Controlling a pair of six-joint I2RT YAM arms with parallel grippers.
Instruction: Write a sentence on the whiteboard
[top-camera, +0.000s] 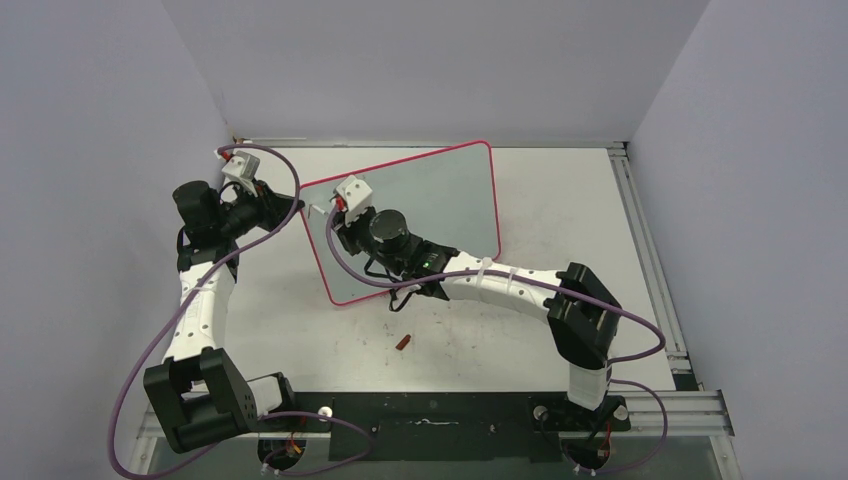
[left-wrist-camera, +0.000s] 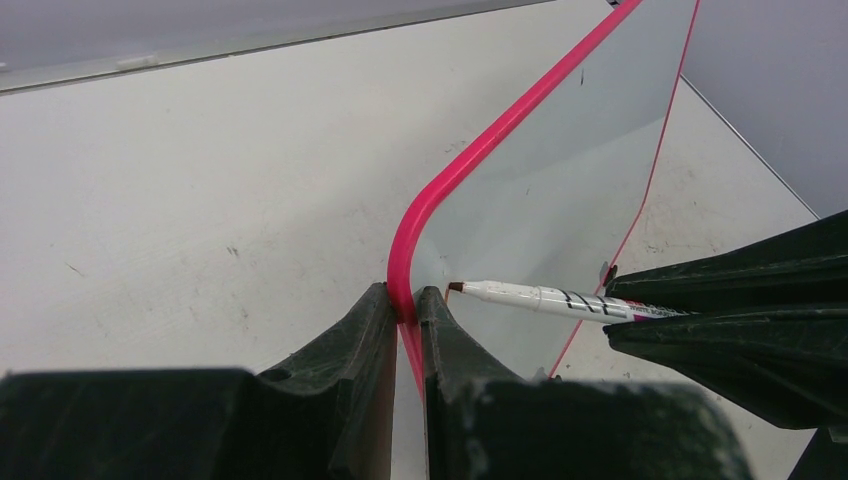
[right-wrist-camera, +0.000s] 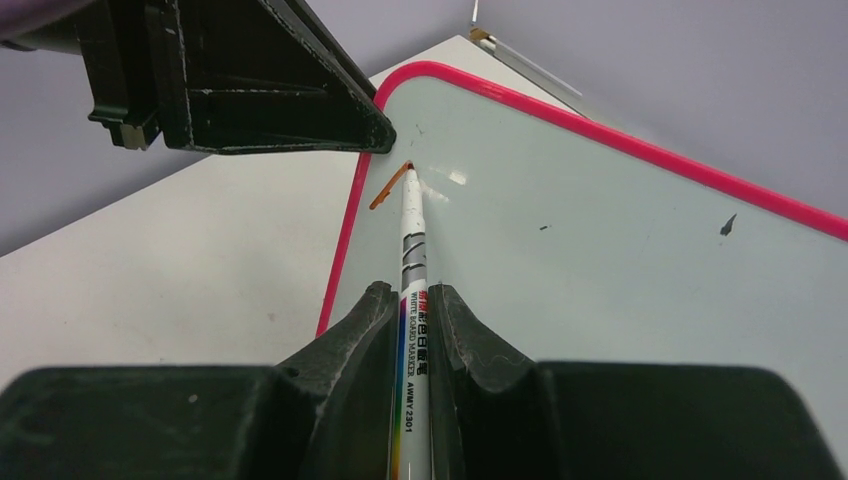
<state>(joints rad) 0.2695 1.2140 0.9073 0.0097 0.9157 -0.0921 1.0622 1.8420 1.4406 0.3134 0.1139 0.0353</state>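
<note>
Where the arms are bolted to a black plate (top-camera: 420, 425) at the near edge, the white table (top-camera: 500, 350) begins, scuffed and faintly stained. A little way in, a small red cap (top-camera: 404, 342) lies alone, just short of the near corner of the whiteboard (top-camera: 450, 190). The board sits toward the middle of the table, turned at an angle to its edges; it is pale grey with a pink-red rim. It does not lie flat but is tipped up.

The left gripper (left-wrist-camera: 405, 300) is clamped on the rim at the board's left corner, one finger on each face. The right gripper (right-wrist-camera: 410, 300) is closed tight on a white marker (right-wrist-camera: 412, 250), which runs forward between its fingers. The marker's tip touches the board just inside that same corner, at the end of a short red-brown stroke (right-wrist-camera: 388, 188). A few dark specks mark the board farther along.

An aluminium rail (top-camera: 650, 250) lines the table's right edge. Plain pale lilac walls (top-camera: 420, 60) close the table in on the left, far and right sides.
</note>
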